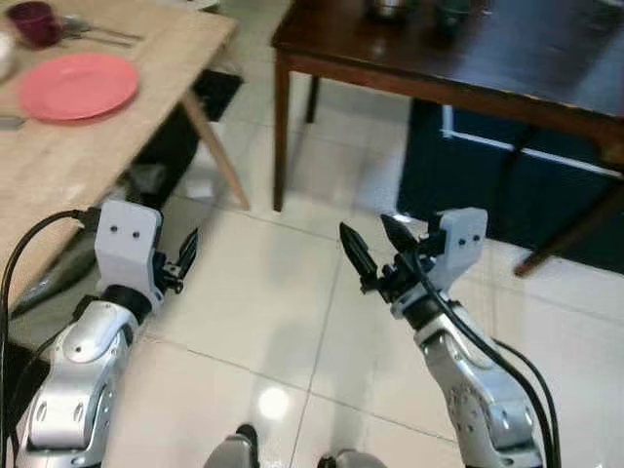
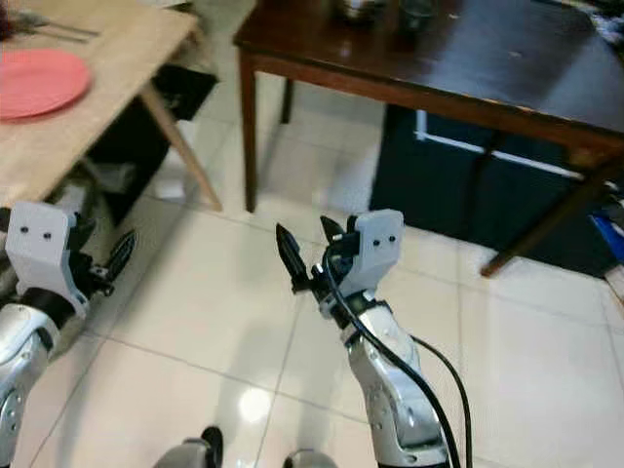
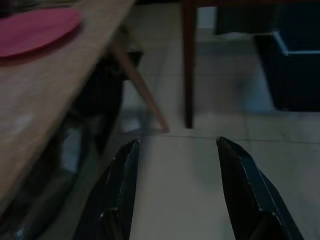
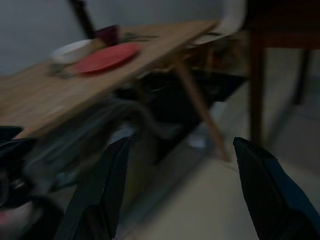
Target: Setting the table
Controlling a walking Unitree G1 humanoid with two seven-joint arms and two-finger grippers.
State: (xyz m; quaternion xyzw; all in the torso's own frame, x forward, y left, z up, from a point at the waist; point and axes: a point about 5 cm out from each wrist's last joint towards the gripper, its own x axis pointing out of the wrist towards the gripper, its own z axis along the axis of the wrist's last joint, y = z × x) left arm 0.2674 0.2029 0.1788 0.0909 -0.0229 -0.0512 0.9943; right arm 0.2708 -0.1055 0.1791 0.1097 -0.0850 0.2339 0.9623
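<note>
Plate (image 1: 78, 85), pink, lay on light tabletop (image 1: 58, 166) at upper left of frame; left pincer (image 1: 185, 255), nearer, and right pincer (image 1: 375, 249) both spread wide, empty, over floor.

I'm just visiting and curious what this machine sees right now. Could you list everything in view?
light wooden table: one, pale wood, to the robot's left
plate: one, pink-red, on the light wooden table
cup: one, dark red, beyond the plate
cutlery: a few pieces, metal, beside the cup
white dish: one, by the plate
dark table: one, dark brown, ahead
items on the dark table: two, blurred, far edge
floor: pale glossy tiles
left gripper: one, black fingers open, over the floor
right gripper: one, black fingers open, over the floor
</note>
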